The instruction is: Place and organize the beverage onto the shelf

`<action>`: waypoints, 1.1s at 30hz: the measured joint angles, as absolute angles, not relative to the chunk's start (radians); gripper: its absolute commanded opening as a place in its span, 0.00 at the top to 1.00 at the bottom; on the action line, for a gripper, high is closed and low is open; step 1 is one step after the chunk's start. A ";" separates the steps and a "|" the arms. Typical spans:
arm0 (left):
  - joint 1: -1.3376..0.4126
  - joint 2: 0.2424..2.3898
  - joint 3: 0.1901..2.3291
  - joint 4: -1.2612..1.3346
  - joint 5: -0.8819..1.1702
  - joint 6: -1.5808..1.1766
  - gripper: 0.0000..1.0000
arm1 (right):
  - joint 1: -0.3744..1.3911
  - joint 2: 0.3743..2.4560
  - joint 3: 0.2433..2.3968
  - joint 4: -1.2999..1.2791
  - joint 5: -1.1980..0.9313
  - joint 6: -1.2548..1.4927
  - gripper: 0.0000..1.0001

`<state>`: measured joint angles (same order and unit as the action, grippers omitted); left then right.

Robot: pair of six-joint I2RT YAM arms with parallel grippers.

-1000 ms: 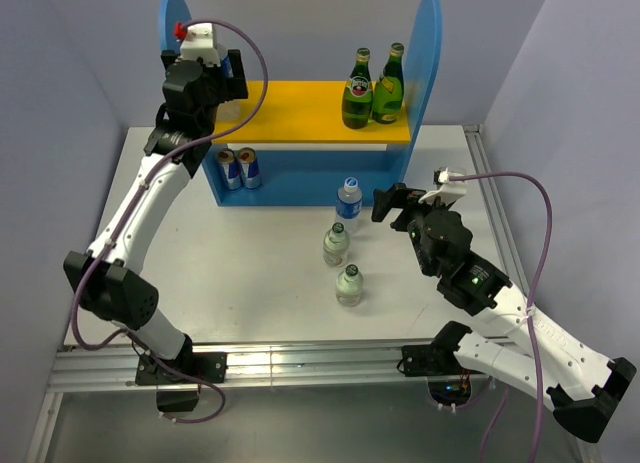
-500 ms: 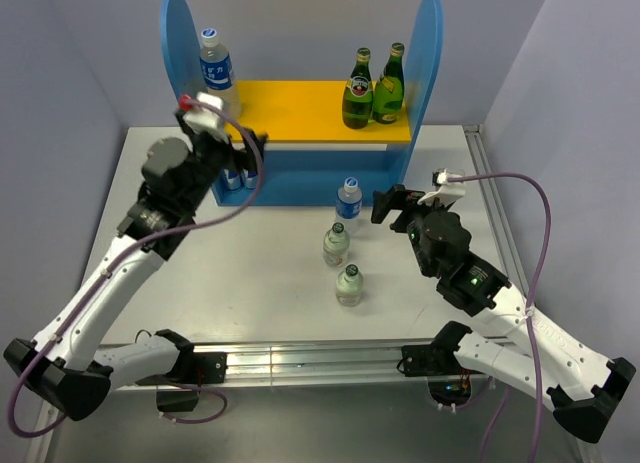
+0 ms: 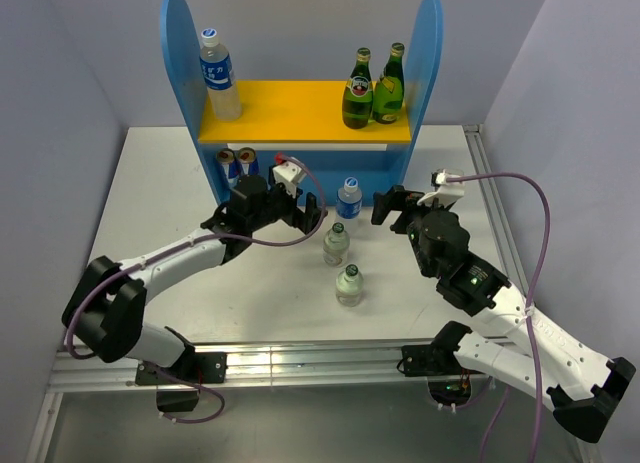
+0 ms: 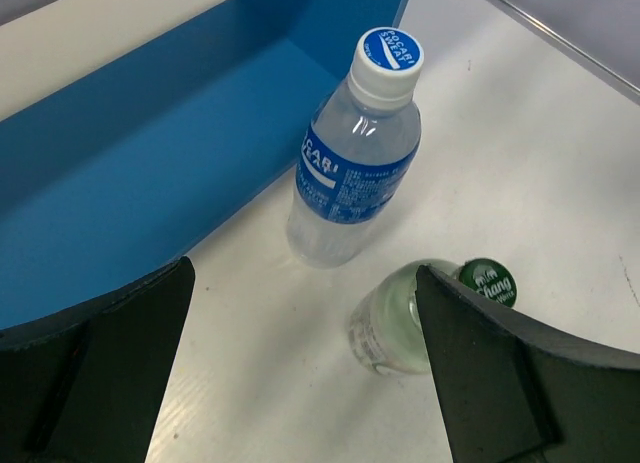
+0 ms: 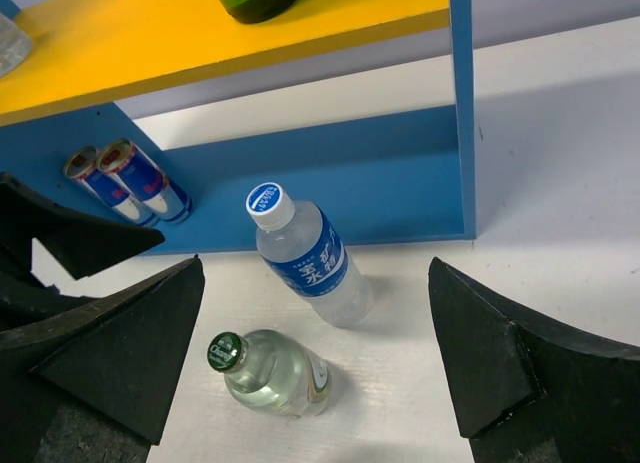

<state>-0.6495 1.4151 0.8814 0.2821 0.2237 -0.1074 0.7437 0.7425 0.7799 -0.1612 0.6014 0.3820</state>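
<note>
The shelf (image 3: pixel 304 111) stands at the back, with blue side panels and a yellow upper board. On the board are a blue-labelled water bottle (image 3: pixel 217 75) at the left and two green bottles (image 3: pixel 372 87) at the right. Two cans (image 3: pixel 240 168) sit on the blue base. On the table a second water bottle (image 3: pixel 348 200) and two clear green-capped bottles (image 3: pixel 336 244) (image 3: pixel 348 285) stand upright. My left gripper (image 3: pixel 300 211) is open and empty, just left of the water bottle (image 4: pixel 350 173). My right gripper (image 3: pixel 395 205) is open and empty, just right of it (image 5: pixel 310 258).
The farther clear bottle shows in the left wrist view (image 4: pixel 400 328) beside the right finger, and in the right wrist view (image 5: pixel 270 373). The cans (image 5: pixel 125 183) lie at the base's left end. Grey walls enclose the table on three sides.
My left arm has left the water bottle on the yellow board's left end, come down and swung right to the table bottles. The right arm has not moved.
</note>
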 measured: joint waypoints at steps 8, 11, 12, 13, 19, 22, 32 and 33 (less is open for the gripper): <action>-0.650 1.531 0.950 0.399 0.263 -0.121 0.01 | 0.744 0.749 0.780 -0.174 0.609 0.382 0.00; -0.650 1.569 0.991 0.423 0.273 -0.121 0.01 | 0.744 0.754 0.780 -0.175 0.610 0.382 0.00; -0.651 1.586 1.009 0.426 0.278 -0.121 0.01 | 0.744 0.756 0.780 -0.175 0.610 0.382 0.00; -0.652 1.603 1.026 0.430 0.285 -0.121 0.01 | 0.744 0.756 0.780 -0.175 0.610 0.382 0.00; -0.668 1.663 1.076 0.428 0.313 -0.120 0.01 | 0.744 0.759 0.780 -0.174 0.614 0.381 0.00; -0.690 1.679 1.096 0.422 0.317 -0.117 0.01 | 0.744 0.762 0.780 -0.173 0.614 0.381 0.00; -0.770 1.789 1.192 0.413 0.278 -0.114 0.01 | 0.744 0.772 0.780 -0.173 0.614 0.382 0.00; -0.776 1.800 1.202 0.412 0.261 -0.113 0.01 | 0.744 0.772 0.780 -0.173 0.614 0.382 0.00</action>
<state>-0.7757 1.8000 1.2018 0.4122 0.2607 -0.1135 0.7437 0.7719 0.7799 -0.1726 0.6140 0.3817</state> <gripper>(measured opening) 0.994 0.998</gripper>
